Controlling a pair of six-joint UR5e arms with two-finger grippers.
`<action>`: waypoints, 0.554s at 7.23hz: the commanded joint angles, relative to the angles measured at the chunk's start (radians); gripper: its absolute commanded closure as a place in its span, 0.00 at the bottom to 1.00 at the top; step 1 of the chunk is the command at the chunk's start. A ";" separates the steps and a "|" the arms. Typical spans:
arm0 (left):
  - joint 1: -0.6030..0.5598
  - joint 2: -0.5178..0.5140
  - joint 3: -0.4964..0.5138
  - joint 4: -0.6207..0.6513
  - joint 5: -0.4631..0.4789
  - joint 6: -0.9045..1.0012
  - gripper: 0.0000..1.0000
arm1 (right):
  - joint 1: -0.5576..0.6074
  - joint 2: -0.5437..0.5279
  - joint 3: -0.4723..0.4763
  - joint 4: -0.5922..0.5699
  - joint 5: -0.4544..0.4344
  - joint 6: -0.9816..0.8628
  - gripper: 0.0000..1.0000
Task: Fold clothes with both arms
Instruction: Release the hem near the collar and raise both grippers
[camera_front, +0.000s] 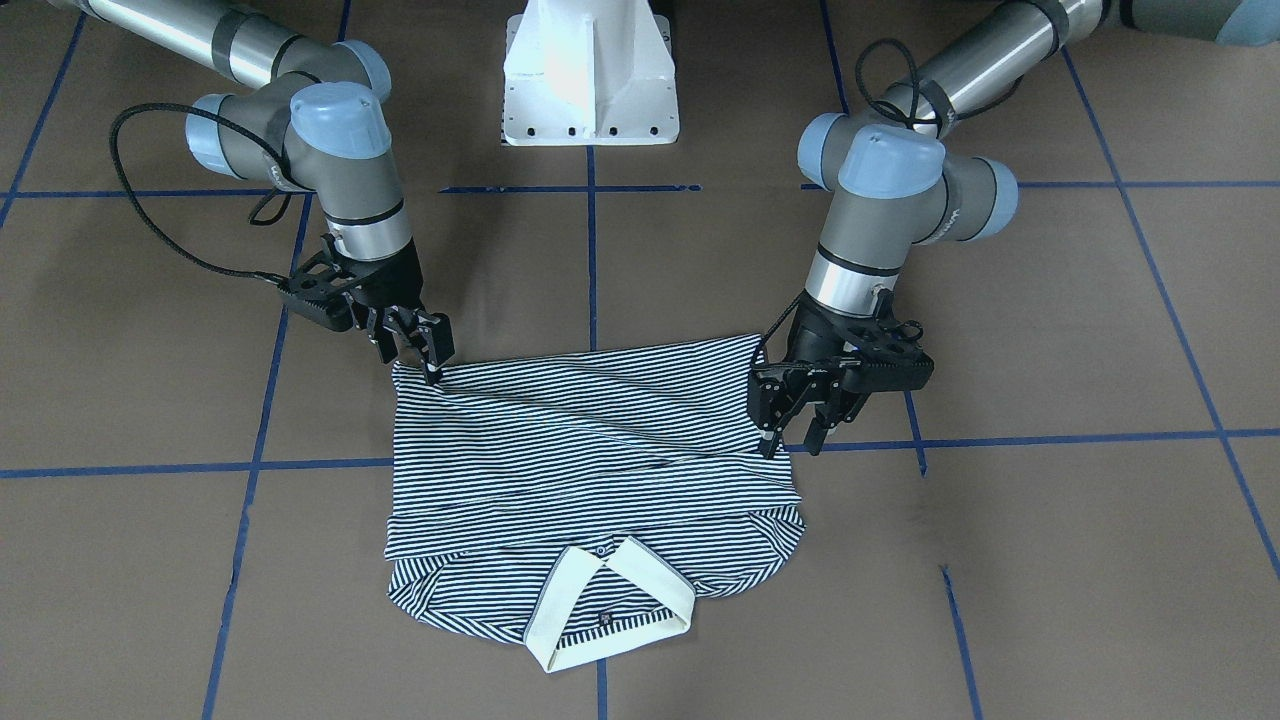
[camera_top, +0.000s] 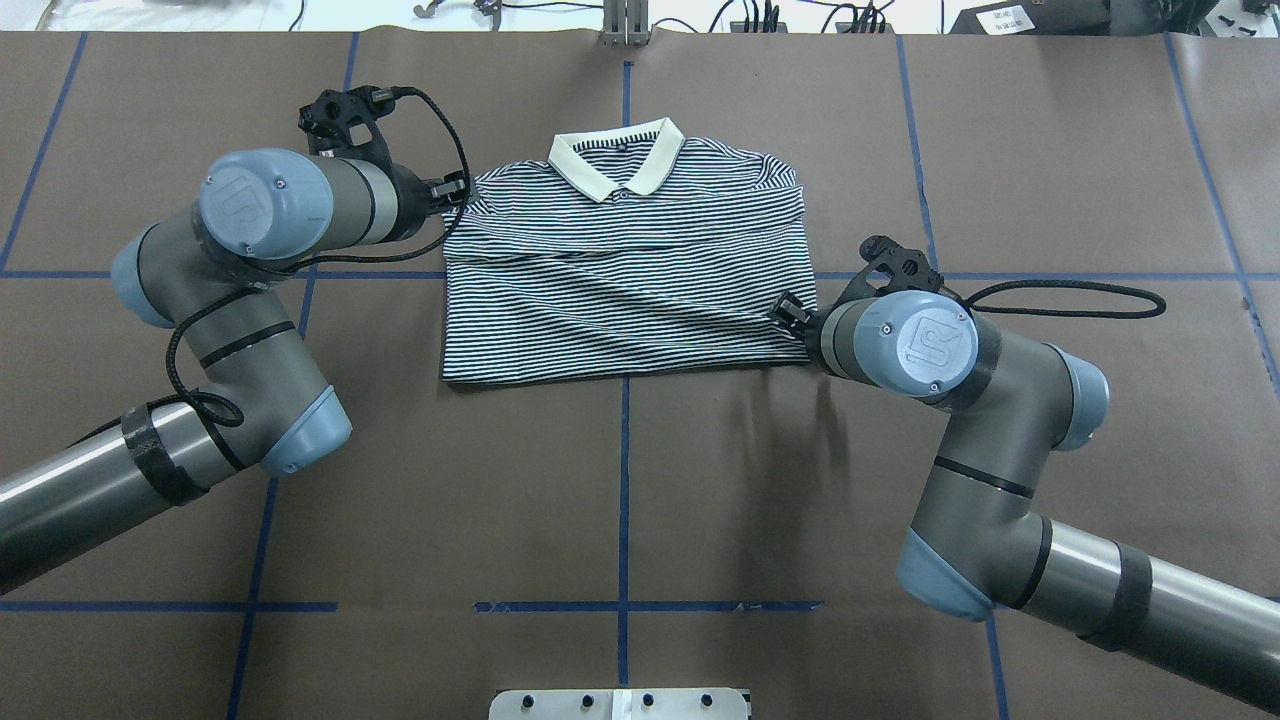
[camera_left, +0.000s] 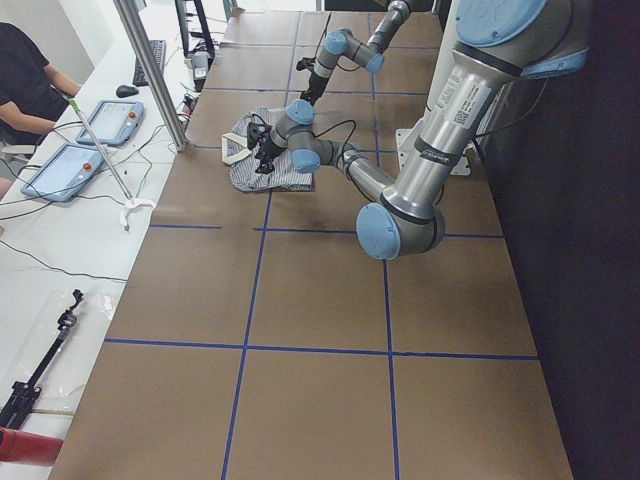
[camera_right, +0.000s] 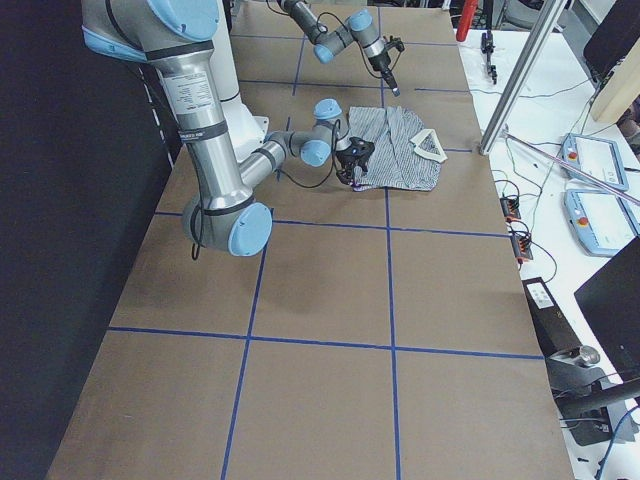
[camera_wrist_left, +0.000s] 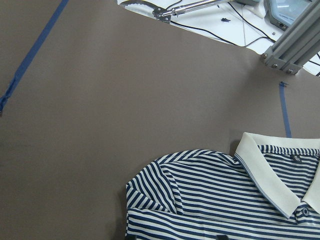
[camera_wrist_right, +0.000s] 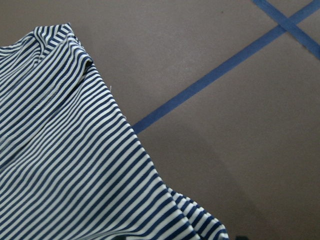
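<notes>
Hovering low at opposite edges of the polo shirt (camera_front: 590, 450), my two grippers hold nothing. The front-facing view shows what the overhead view hides under my wrists. My left gripper (camera_front: 790, 435) points down at a slant with its jaws parted, one fingertip at the shirt's side edge. My right gripper (camera_front: 412, 355) leans in tilted, jaws also apart, one tip touching the corner nearest my base.

The overhead view shows the whole shape — a folded rectangle of thin navy-and-white stripes, lying flat on the matte brown table (camera_top: 1050, 150). The cream collar (camera_top: 615, 165) is spread open on the far side.

My left wrist camera catches a rounded shoulder fold beside that collar. My right wrist camera sees soft ripples in the cloth and crossing blue tape (camera_wrist_right: 280, 20).

Only the left side view shows a seated person (camera_left: 25, 75) at the white bench.
</notes>
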 joint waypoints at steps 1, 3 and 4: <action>0.000 -0.001 -0.004 0.002 0.001 0.000 0.38 | -0.016 -0.013 0.004 0.000 -0.008 0.002 0.28; -0.002 0.004 -0.002 0.002 0.002 0.000 0.38 | -0.020 -0.002 -0.006 0.000 -0.010 0.000 0.83; -0.002 0.004 -0.002 0.004 0.001 0.000 0.38 | -0.020 -0.002 -0.006 0.000 -0.008 0.000 1.00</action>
